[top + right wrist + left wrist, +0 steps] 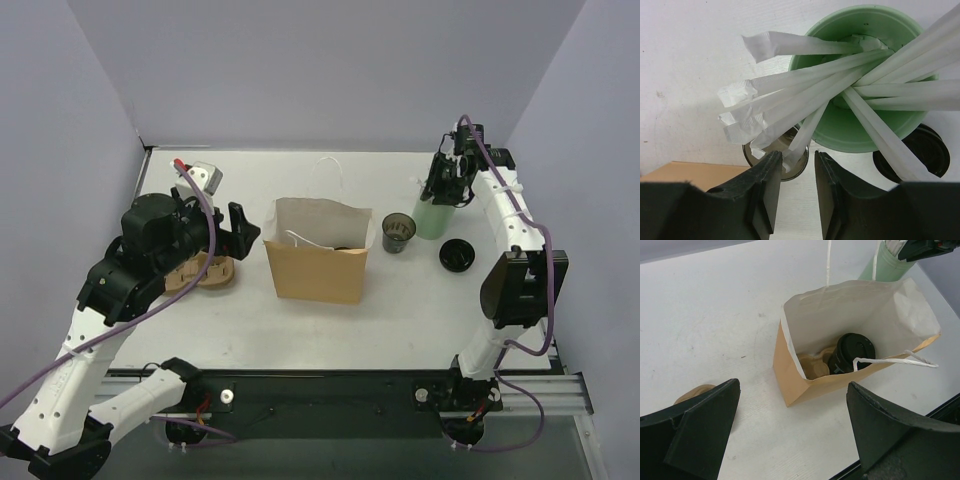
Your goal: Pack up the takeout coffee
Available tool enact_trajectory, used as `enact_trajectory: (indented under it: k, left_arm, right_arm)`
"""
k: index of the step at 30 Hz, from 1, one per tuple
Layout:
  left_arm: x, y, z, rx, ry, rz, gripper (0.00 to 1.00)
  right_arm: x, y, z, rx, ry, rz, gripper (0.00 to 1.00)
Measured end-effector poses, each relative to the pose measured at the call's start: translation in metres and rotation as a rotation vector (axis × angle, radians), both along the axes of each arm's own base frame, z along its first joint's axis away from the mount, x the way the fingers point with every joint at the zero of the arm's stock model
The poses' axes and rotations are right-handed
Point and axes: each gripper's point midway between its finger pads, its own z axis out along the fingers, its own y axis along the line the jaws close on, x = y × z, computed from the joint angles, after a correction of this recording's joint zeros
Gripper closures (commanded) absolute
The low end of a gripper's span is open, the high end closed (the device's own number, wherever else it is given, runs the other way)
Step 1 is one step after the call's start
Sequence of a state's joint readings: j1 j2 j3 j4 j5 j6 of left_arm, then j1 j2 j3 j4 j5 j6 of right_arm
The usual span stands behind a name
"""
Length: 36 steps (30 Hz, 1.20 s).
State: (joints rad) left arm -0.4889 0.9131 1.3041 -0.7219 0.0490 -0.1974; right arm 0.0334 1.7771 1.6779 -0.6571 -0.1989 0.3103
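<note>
The takeout coffee (852,352), a dark cup with a round black lid, stands inside the tan paper bag (795,385) on a brown pulp insert (815,365). From above, only a dark patch of the coffee (342,247) shows in the bag (318,270). My left gripper (240,225) hangs wide open left of the bag, nothing between its fingers (700,425). My right gripper (445,185) hovers over the pale green cup (860,130). Its jaws (797,156) stand narrowly open. The tip of one white wrapped stick (805,130) lies by the left finger, not clamped.
A lidless dark cup (398,232) stands between the bag and the green cup (433,218). A loose black lid (456,256) lies right of it. A brown pulp tray (205,272) sits under my left arm. Grey walls enclose the table on three sides.
</note>
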Motion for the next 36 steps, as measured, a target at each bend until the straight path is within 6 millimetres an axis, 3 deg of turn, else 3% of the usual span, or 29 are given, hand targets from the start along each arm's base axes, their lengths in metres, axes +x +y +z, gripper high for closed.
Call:
enact_trajectory:
  k: [12, 23, 27, 36]
  left_arm:
    - [0.004, -0.002, -0.004, 0.006, 0.013, 0.000, 0.03]
    - [0.010, 0.005, 0.005, 0.001, -0.009, 0.054, 0.06]
    - [0.013, 0.014, 0.012, -0.014, -0.026, 0.121, 0.06]
    - [0.013, 0.023, 0.017, -0.052, -0.023, 0.190, 0.07]
  right_arm:
    - [0.004, 0.001, 0.005, 0.004, -0.016, 0.000, 1.00]
    - [-0.006, 0.004, 0.013, 0.025, 0.000, -0.060, 1.00]
    - [-0.025, 0.007, 0.041, -0.005, -0.044, -0.080, 1.00]
    - [-0.076, 0.020, 0.143, -0.022, -0.296, -0.063, 1.00]
